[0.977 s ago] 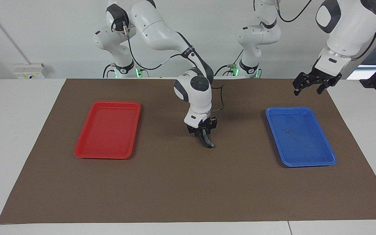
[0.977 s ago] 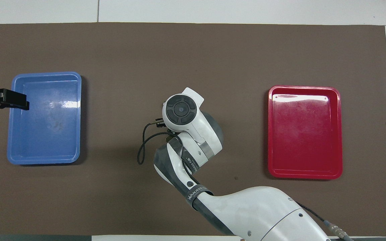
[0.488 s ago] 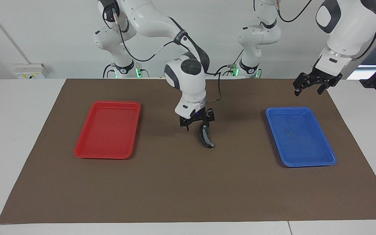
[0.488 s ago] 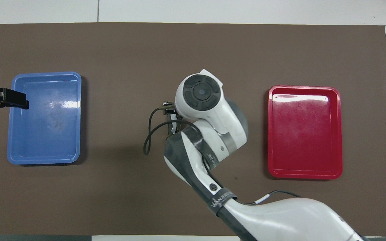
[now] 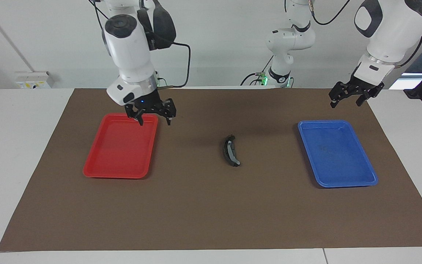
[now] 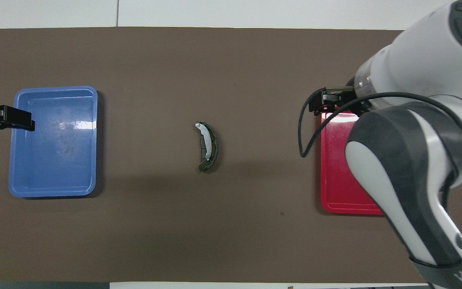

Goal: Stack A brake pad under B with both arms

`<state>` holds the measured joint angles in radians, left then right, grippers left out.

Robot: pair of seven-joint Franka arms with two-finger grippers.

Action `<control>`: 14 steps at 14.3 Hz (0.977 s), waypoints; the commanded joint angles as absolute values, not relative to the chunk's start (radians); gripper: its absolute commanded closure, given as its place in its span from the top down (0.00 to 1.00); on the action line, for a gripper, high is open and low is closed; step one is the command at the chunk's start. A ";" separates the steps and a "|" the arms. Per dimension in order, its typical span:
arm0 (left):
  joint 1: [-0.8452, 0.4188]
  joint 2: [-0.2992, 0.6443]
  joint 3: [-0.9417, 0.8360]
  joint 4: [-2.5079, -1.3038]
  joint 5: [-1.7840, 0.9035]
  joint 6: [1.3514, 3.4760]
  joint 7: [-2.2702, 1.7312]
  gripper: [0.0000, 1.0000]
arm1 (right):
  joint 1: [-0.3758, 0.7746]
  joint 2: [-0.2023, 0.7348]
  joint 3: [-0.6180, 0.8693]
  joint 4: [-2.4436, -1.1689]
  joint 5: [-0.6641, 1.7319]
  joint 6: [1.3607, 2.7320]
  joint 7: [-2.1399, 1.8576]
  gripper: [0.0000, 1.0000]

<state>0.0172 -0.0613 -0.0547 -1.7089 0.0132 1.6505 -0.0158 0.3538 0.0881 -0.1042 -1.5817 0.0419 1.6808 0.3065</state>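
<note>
Right claw (image 5: 154, 118): spread wide and holding nothing, it hangs in the air over the edge of the red tray that is farthest from the robots, at the corner toward the table's middle.
Red tray (image 5: 120, 146): lies on the brown mat (image 5: 211, 205) under the right claw, toward the right arm's end of the table; nothing shows in it.
Curved brake shoe (image 5: 230, 150): a black crescent with a light grey strip along its arc, lying at the middle of the mat, well apart from the right claw and free of both claws. It sits on top of a shorter dark piece.
Short brake pad (image 6: 213, 147): mostly hidden beneath the curved shoe; from overhead only a dark sliver shows along the shoe's outer edge, so the two touch, the pad underneath.
Stack and the trays: the pair lies between the red tray and the blue tray (image 5: 337, 152), apart from both.
Left claw (image 5: 346, 101): spread and holding nothing, it waits in the air over the blue tray's outer edge at the left arm's end, well apart from the stack.
</note>
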 commanded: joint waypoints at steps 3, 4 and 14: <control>0.009 -0.086 -0.051 -1.738 0.035 1.657 -0.026 1.00 | 0.206 -0.021 -0.091 -1.611 0.031 1.550 0.172 0.99; 0.009 -0.086 -0.051 -1.738 0.035 1.657 -0.026 1.00 | 0.172 -0.028 -0.091 -1.611 0.032 1.531 0.157 0.99; 0.023 -0.086 -0.049 -1.738 0.035 1.657 -0.021 1.00 | 0.077 -0.026 -0.094 -1.594 0.029 1.494 0.097 0.99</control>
